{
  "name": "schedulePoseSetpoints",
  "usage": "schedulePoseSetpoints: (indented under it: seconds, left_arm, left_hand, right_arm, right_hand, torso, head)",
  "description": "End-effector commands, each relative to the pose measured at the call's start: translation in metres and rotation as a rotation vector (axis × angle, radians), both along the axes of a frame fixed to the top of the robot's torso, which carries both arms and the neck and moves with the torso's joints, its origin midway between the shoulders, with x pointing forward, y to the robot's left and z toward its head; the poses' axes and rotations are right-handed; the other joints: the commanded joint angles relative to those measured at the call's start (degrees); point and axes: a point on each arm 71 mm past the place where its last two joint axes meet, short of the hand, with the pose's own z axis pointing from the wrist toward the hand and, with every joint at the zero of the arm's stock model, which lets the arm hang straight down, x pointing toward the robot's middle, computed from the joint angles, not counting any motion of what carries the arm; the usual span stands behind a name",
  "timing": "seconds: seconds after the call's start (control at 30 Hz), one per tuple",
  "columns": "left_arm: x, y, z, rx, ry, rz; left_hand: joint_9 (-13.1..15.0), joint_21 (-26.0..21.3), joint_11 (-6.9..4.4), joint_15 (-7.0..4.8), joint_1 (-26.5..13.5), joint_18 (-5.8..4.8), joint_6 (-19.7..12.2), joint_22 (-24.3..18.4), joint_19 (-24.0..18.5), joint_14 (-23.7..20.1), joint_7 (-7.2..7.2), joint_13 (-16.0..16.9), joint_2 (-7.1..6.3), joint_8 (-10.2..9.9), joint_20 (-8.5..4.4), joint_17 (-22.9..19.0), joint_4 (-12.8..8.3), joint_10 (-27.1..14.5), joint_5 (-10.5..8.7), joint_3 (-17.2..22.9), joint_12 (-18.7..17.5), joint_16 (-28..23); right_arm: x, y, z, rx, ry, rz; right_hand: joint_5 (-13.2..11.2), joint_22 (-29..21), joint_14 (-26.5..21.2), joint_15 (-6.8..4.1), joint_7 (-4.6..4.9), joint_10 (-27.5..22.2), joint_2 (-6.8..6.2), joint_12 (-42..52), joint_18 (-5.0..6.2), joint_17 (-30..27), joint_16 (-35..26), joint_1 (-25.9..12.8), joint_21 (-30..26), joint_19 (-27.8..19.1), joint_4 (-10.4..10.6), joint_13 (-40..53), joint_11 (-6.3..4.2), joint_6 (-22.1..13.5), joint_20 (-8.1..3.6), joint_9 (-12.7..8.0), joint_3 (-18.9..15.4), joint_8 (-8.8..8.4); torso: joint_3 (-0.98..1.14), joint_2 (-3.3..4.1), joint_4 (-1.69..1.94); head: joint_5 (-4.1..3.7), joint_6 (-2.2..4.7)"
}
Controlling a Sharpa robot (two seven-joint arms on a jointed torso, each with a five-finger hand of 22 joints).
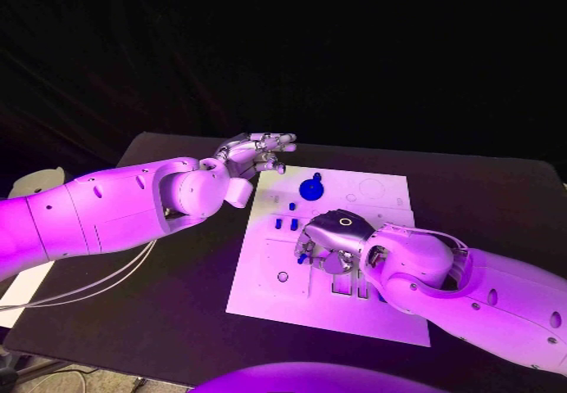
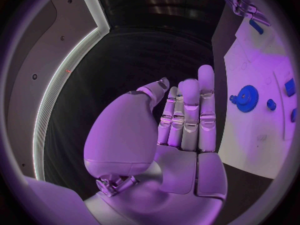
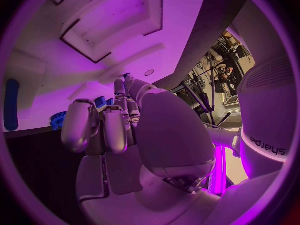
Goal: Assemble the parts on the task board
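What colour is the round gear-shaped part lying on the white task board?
Blue. The round toothed gear shows best in the left wrist view, lying on the white task board.

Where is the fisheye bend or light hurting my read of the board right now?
Head view: even wash, task board edges straight, right hand covers its middle. Left wrist view: the board's edge bows, blue gear stays crisp. Right wrist view: recesses curve, glare flattens the board.

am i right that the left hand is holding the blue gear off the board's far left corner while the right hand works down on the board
Not quite. The left hand holds nothing: in the left wrist view its fingers are straight and its palm bare. The blue gear lies on the task board, as the head view shows. The rest stands: the left hand is off the board's far left corner and the right hand is down on the board.
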Motion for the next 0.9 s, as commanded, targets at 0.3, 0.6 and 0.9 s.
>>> schedulePoseSetpoints:
  seconds: [0.3,0.6,0.9]
  left_arm:
    - [-0.0011,-0.003,0.0016,-0.009,-0.009,-0.022]
    - [-0.0013,-0.0024,0.0016,-0.007,-0.007,-0.023]
    - [-0.0014,-0.0019,0.0015,-0.006,-0.006,-0.023]
  left_hand:
    - [0.0,-0.3,0.06,-0.03,-0.3,0.64,-0.3,-0.1,0.1,-0.5,0.14,0.0,0.39,0.1,0.19,-0.1,-0.1,-0.4,0.23,-0.2,0.3,0.0]
    - [0.0,-0.3,0.06,-0.03,-0.3,0.64,-0.3,-0.1,0.1,-0.5,0.14,0.0,0.39,0.1,0.19,-0.1,-0.1,-0.4,0.23,-0.2,0.3,0.0]
    - [0.0,-0.3,0.06,-0.03,-0.3,0.64,-0.3,-0.1,0.1,-0.5,0.14,0.0,0.39,0.1,0.19,-0.1,-0.1,-0.4,0.23,-0.2,0.3,0.0]
  right_arm:
    - [0.0002,0.0035,-0.0095,-0.108,0.026,-0.015]
    - [0.0026,0.0027,-0.0096,-0.082,0.023,-0.041]
    - [0.0039,-0.0004,-0.006,-0.028,0.002,-0.055]
  right_hand:
    - [-0.1,-0.2,3.5,0.53,0.04,-0.2,-0.33,-0.3,0.74,-0.2,0.1,-1.6,-0.2,0.0,-0.2,0.0,0.3,0.0,0.58,0.1,-0.4,0.24]
    - [0.2,-3.4,3.0,2.41,2.03,-8.5,-3.21,-0.3,1.25,-2.1,-1.2,-4.6,-2.6,-1.4,-0.1,-0.3,2.69,-6.6,2.03,-1.5,-1.8,-0.13]
    - [0.3,-5.4,2.7,3.0,2.06,-13.0,-3.45,-0.1,1.72,-3.6,-2.0,-4.9,-4.0,-2.2,-0.8,-0.2,3.41,-9.8,2.77,-2.4,-3.5,-0.09]
  torso:
    - [-0.06,-0.01,0.01]
    - [-0.03,-0.04,0.04]
    - [-0.02,-0.02,0.02]
  head:
    - [-0.18,-0.09]
    - [-0.13,-0.12]
    - [-0.16,-0.01]
